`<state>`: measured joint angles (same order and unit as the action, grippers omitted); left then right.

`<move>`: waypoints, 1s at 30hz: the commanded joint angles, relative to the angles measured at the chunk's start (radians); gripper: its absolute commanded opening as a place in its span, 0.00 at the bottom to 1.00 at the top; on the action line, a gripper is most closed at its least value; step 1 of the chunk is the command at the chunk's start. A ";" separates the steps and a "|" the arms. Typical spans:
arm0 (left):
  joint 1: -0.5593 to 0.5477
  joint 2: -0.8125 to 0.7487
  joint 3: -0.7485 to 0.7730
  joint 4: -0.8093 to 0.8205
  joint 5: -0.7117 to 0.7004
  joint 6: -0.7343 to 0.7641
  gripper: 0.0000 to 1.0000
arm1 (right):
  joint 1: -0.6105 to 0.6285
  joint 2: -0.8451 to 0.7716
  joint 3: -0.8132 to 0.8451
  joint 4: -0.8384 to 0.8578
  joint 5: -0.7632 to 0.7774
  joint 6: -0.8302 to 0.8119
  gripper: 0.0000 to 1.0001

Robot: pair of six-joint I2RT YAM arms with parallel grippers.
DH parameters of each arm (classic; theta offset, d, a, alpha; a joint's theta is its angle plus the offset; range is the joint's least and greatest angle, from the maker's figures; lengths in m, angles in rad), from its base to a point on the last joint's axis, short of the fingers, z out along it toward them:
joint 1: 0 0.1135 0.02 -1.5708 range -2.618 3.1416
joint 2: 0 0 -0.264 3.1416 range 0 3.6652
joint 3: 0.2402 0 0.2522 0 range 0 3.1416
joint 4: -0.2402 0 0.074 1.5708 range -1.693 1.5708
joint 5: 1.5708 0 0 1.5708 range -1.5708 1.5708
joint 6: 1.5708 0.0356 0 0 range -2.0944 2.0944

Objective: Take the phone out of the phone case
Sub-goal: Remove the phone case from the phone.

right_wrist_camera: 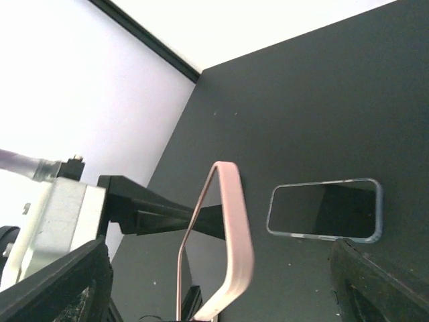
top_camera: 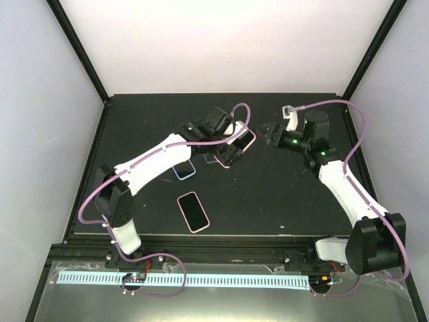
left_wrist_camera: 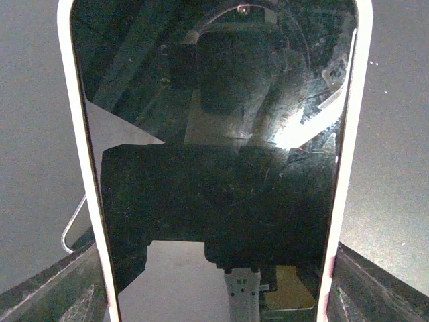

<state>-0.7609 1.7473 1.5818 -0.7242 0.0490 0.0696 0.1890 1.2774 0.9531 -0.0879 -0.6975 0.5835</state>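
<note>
Top external view: the cased phone is held up between my two arms, not yet separated.

My left end effector [top_camera: 231, 151] is clamped across the width of the black glass-fronted phone [left_wrist_camera: 214, 168], which sits in its pale pink rubbery case [right_wrist_camera: 236, 221]. It holds the phone raised off the black table [top_camera: 281, 201] (screen towards its own wrist camera). I judge this offers the rim to my right end effector [top_camera: 270, 133], which is just beside it with fingers spread and empty. A blue-rimmed cased phone [right_wrist_camera: 325, 209] lies flat on the table beyond.
</note>
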 commanded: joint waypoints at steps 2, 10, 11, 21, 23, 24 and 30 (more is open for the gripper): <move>0.004 -0.072 0.049 0.059 -0.001 -0.025 0.36 | 0.048 0.020 -0.008 0.047 0.023 0.040 0.86; 0.005 -0.099 0.048 0.066 -0.006 -0.032 0.35 | 0.105 0.048 -0.012 0.082 0.020 0.056 0.66; 0.004 -0.100 0.050 0.066 -0.005 -0.033 0.35 | 0.109 0.053 -0.007 0.080 0.020 0.057 0.64; 0.003 -0.096 0.060 0.067 -0.008 -0.039 0.34 | 0.125 0.103 0.036 0.084 -0.019 0.097 0.31; 0.002 -0.098 0.060 0.064 -0.008 -0.037 0.34 | 0.125 0.103 0.044 0.080 -0.018 0.093 0.24; 0.002 -0.098 0.060 0.063 -0.008 -0.036 0.34 | 0.125 0.101 0.049 0.074 -0.016 0.090 0.20; 0.008 -0.118 0.049 0.038 0.040 -0.017 0.72 | 0.122 0.068 0.070 0.035 -0.012 0.044 0.01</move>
<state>-0.7582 1.6817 1.5822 -0.7223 0.0307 0.0429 0.3153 1.3682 0.9928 -0.0238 -0.7376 0.6827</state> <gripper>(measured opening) 0.814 0.115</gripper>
